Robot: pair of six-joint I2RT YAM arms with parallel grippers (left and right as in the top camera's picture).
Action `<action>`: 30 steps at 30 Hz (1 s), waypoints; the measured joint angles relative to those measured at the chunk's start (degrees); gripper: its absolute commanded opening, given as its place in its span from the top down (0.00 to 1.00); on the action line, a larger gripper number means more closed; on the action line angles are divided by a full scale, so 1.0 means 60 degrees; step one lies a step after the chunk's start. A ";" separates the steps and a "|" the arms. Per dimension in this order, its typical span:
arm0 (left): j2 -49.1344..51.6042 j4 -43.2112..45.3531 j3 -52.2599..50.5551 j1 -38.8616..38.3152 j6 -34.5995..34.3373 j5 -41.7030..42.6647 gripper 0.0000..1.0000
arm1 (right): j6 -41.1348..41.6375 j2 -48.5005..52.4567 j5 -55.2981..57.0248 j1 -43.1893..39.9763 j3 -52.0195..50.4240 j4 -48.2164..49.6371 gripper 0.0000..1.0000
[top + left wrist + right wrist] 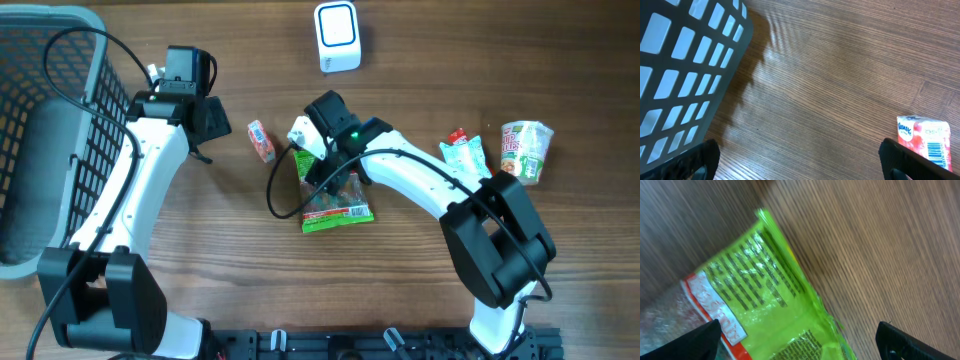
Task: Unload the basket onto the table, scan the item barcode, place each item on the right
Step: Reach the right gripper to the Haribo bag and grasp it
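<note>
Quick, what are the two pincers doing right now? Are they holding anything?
Left pincer: open, holding nothing.
Right pincer: open, empty, over the green packet.

- Table (pixel 840 75): wood-grain top, matt, finely ridged.
- Basket (pixel 685 65): grey moulded plastic lattice, dull.
- Green packet (pixel 760 290): glossy, crinkled plastic film.
- Scanner (pixel 337 36): smooth white plastic.

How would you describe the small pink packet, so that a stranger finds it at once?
Start at the grey basket on the left and move right, past the left arm. The small pink packet lies flat there; unlike the bigger green bag further right, it is pink and white.
</note>
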 measured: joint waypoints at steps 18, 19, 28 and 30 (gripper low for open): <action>0.0000 -0.0004 0.0000 0.0000 0.0000 0.0000 0.00 | 0.4936 -0.0117 -0.2157 -0.2361 -0.0138 -0.3978 0.09; 0.0000 -0.0004 0.0000 0.0000 0.0000 0.0000 0.00 | 0.4943 -0.0200 -0.2262 -0.2364 -0.0138 -0.3982 0.09; 0.0000 -0.0004 0.0000 0.0000 0.0000 0.0000 0.00 | 0.5013 -0.0991 -0.2353 -0.2364 -0.0350 -0.3297 0.09; 0.0000 0.0000 0.0000 0.0000 0.0000 0.0000 0.00 | 0.5023 -0.1002 -0.2320 -0.2364 -0.0863 -0.2441 0.09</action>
